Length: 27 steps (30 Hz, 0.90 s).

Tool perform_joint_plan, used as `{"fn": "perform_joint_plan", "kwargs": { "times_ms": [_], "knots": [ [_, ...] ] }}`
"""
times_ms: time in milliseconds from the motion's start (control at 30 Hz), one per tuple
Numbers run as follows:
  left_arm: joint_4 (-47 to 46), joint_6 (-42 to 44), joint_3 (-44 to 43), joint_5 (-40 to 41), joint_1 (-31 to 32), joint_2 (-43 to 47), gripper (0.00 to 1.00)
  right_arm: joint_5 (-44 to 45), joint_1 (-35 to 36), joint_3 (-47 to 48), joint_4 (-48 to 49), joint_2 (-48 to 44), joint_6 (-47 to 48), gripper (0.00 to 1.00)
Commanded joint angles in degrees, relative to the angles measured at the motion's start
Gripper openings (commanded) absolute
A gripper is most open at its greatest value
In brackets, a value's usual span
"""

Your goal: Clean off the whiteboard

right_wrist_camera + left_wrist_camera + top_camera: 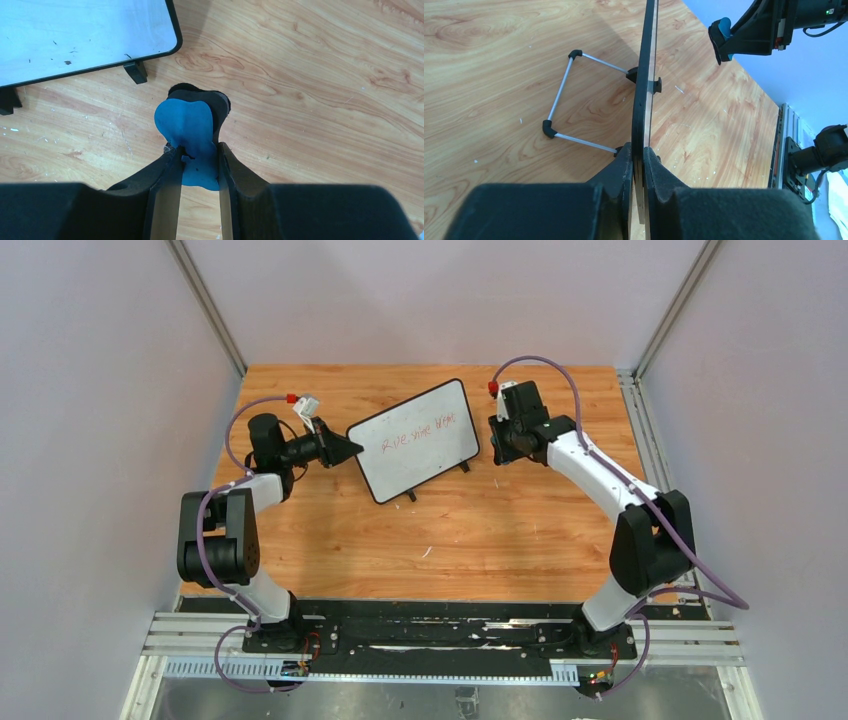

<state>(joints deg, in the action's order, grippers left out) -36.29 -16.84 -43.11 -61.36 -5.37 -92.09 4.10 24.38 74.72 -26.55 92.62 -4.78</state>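
Note:
The whiteboard (416, 439) stands tilted at the middle back of the table, black-framed, with red writing on its face. My left gripper (350, 448) is shut on its left edge; in the left wrist view the board (645, 75) runs edge-on between my fingertips (639, 152). My right gripper (499, 437) hovers just right of the board, shut on the blue-and-black eraser (192, 135). The eraser also shows in the left wrist view (723, 31). The right wrist view shows the board's lower right corner (90, 35) with small dark specks and two black feet (136, 71).
A wire stand (566, 97) with black corners props the board from behind. The wooden table (450, 540) is ringed by grey walls. A black rail (440, 635) runs along the near edge by the arm bases.

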Motion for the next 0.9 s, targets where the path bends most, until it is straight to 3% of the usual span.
{"fn": "perform_joint_plan", "kwargs": {
  "times_ms": [0,333,667,867],
  "knots": [
    [-0.62,2.60,0.74,1.70,-0.04,-0.03,0.00,-0.89,0.84,2.81,2.84,1.81,0.72,0.01],
    [0.76,3.84,0.46,2.35,-0.02,-0.42,0.00,-3.66,0.89,3.64,18.18,8.52,2.02,0.01],
    [0.79,3.88,0.40,2.50,-0.06,-0.67,0.00,2.82,4.18,-8.53,42.98,5.96,4.29,0.01],
    [0.99,4.12,0.40,2.64,-0.07,-0.72,0.00,-1.47,4.50,-13.81,51.42,4.48,4.32,0.01]
  ]
}}
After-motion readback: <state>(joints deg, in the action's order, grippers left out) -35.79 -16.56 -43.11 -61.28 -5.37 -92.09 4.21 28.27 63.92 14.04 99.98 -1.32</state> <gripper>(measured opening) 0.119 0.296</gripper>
